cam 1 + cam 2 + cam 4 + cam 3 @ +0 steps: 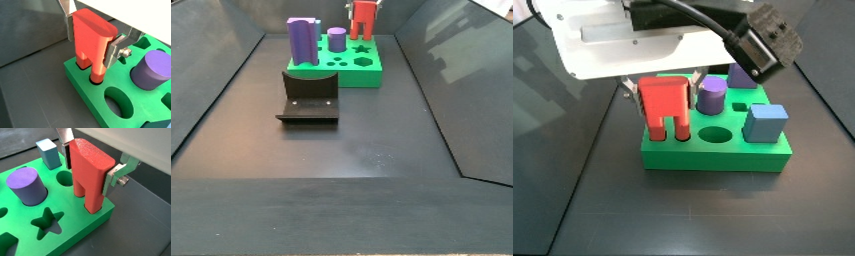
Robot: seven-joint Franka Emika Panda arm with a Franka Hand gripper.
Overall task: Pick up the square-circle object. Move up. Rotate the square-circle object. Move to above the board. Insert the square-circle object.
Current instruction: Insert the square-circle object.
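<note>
So the gripper (90,170) is clamped on the square-circle object (90,173), long axis vertical, legs pointing straight down into the board (73,235) holes at its corner.

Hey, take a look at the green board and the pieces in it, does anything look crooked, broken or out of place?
The tall purple piece isn't seated in its hole. The red square-circle object stands upright between the gripper fingers, legs entering holes at a corner of the board. The purple cylinder and the light-blue cube sit upright in the board.
</note>
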